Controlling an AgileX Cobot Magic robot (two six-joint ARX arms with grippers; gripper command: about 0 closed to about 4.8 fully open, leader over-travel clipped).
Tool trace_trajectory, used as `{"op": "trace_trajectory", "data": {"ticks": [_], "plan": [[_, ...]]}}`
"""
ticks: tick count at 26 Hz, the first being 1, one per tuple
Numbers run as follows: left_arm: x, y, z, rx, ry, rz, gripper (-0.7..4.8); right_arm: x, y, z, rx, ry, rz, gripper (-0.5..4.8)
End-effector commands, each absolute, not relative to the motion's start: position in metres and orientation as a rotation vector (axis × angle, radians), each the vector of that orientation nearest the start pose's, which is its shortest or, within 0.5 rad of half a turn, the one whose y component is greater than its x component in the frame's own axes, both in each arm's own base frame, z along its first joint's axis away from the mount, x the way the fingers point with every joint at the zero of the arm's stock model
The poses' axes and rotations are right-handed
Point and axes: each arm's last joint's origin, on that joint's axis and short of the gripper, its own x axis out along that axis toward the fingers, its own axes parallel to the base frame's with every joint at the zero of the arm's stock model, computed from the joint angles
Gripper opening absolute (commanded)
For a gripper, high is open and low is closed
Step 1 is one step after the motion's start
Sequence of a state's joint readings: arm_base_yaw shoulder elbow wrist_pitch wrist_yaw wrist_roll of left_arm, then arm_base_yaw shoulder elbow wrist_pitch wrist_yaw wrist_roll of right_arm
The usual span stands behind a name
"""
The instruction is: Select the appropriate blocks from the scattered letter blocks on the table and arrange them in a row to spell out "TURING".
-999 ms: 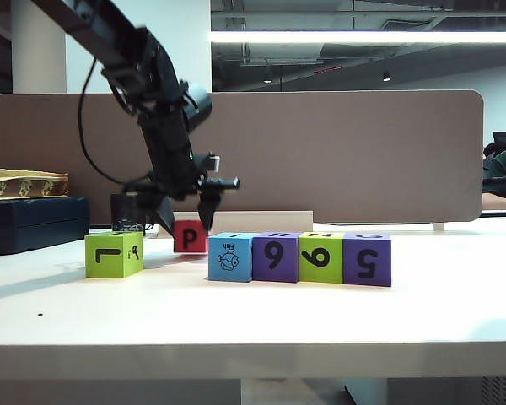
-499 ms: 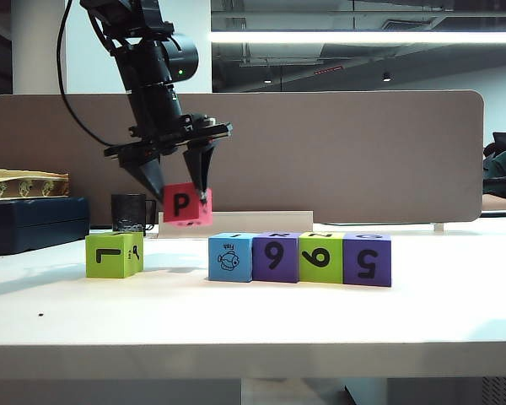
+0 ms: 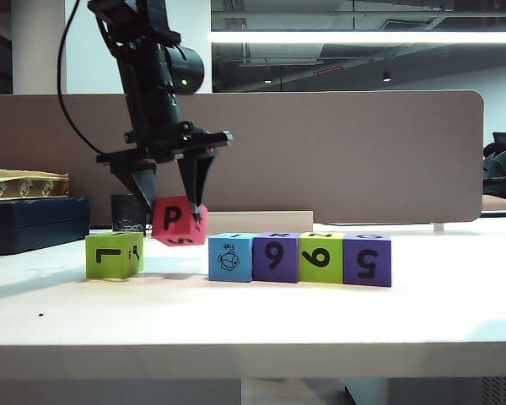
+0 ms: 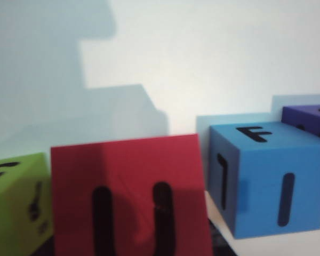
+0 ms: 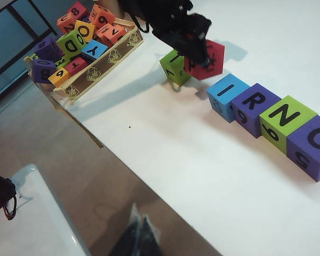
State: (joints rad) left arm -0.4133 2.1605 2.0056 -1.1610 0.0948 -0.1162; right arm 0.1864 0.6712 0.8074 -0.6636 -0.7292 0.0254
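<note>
Red block is gripped between the jaws of the left gripper, tilted, lifted above the counter; it hangs between the lone green block and the blue block that starts the row; right gripper sits apart, its jaws unclear.
</note>
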Motion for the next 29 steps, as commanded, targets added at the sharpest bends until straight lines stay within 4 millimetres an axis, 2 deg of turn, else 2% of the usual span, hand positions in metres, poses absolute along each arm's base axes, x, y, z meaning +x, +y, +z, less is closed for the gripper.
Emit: {"op": "trace_trajectory", "data": {"ticks": [1,8,21,22,25,29], "plan": [[0.405,-0.186,0.242,0.13,1.346,-0.36,2.63,0.119,0.042,0.318,0.163,0.519,0.892,-0.01],[0.41,-0.191,0.222,0.138,1.38,-0.356,2.63,0.119,0.042,0.318,0.163,0.52,0.892,-0.01],[0.403,-0.191,0.219,0.148,1.453,-0.357,2.83,0.119,0.042,0.318,0.162,0.519,0.892,-0.01],[0.403,-0.191,0.22,0.149,1.455,-0.356,2.87,0.119,0.042,0.318,0.162,0.519,0.892,-0.01],[0.402,-0.191,0.22,0.151,1.469,-0.353,3.51,0.119,0.042,0.318,0.163,0.519,0.892,-0.01],[0.4,-0.19,0.221,0.154,1.484,-0.35,3.51,0.119,0.042,0.318,0.163,0.519,0.892,-0.01]]}}
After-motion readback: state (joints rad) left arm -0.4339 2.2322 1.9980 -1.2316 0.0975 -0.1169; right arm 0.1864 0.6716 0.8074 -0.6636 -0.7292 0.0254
